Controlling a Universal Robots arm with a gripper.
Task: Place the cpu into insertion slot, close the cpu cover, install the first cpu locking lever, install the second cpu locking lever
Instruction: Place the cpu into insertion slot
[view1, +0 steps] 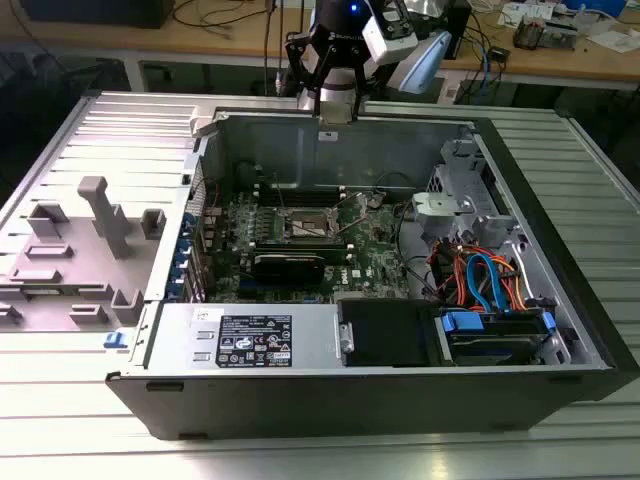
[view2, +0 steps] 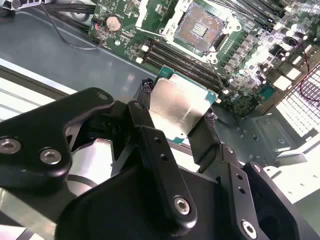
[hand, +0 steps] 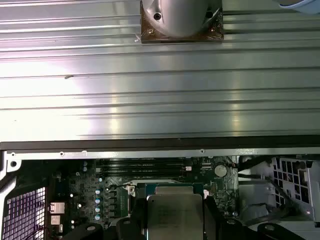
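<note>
While gripper (view2: 176, 111), part-closed, clamps cpu (view2: 182, 97) by opposite edges, bare insertion slot (view1: 310, 226) sits 6 o'clock from arm (view1: 338, 70) in exterior view; memory slots (view1: 300, 197) between.

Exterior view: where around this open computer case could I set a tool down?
Bare ribbed metal table lies before the black computer case's near wall and at the exterior view's right. Crowded: grey plastic fixtures at its left; green circuit board and orange-blue cables inside.
</note>
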